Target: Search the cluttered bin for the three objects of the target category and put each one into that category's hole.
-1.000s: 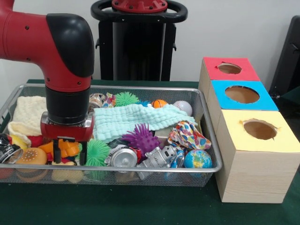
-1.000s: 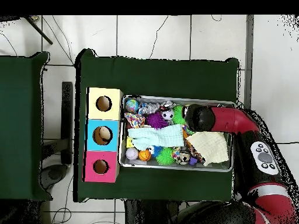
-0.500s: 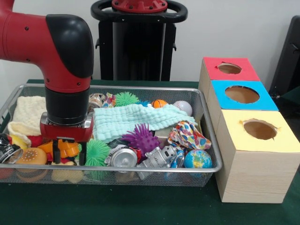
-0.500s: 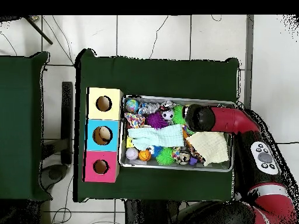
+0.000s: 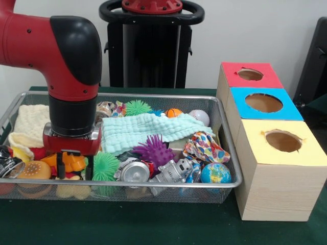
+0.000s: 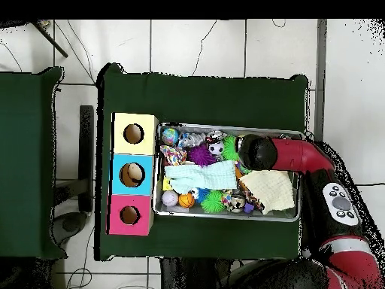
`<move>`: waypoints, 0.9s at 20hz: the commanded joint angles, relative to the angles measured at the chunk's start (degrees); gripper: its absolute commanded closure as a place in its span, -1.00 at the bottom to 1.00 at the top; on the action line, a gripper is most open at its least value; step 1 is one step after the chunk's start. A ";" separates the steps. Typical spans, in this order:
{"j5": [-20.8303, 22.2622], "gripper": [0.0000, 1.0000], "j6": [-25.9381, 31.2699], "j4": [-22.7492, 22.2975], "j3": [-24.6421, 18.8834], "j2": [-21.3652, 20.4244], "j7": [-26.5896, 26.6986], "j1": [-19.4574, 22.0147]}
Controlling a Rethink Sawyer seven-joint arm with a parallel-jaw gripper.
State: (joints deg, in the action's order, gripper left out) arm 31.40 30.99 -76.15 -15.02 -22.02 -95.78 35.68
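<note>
Silver wire-mesh bin; mint cloth; matt wooden boxes.

We see a glossy red arm with a rounded black elbow cap. Above the gripper sits a black cylindrical wrist and a red flange.

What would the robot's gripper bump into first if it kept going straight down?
Probably the orange toy in the wire bin: the open gripper points straight down with its fingers either side of it, though depth is unclear.
</note>
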 commanded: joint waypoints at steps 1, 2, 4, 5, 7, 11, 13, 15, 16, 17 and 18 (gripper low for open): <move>5.83 -1.00 -5.46 1.13 0.99 4.76 1.21 -0.59; 5.82 -1.00 -5.51 1.10 1.03 4.79 1.26 -0.57; 5.74 -1.00 -5.62 1.41 1.00 5.07 1.53 -0.54; 5.73 -1.00 -5.73 1.64 1.01 5.27 1.62 -0.55; 5.81 -1.00 -6.19 1.65 1.23 5.38 1.56 -0.57; 6.15 -1.00 -7.03 2.04 2.10 5.69 1.09 -1.03; 6.23 -1.00 -7.20 2.28 2.30 5.84 1.30 -1.14; 6.29 -1.00 -7.41 2.35 2.40 5.92 1.52 -1.13; 6.32 -1.00 -7.55 2.39 2.46 5.98 1.59 -1.13; 6.36 -1.00 -7.67 2.44 2.55 6.02 1.60 -1.21; 6.41 -1.00 -7.89 2.40 2.65 6.03 1.56 -1.23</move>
State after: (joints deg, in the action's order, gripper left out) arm 31.41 28.33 -76.09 -13.09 -21.50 -95.78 34.48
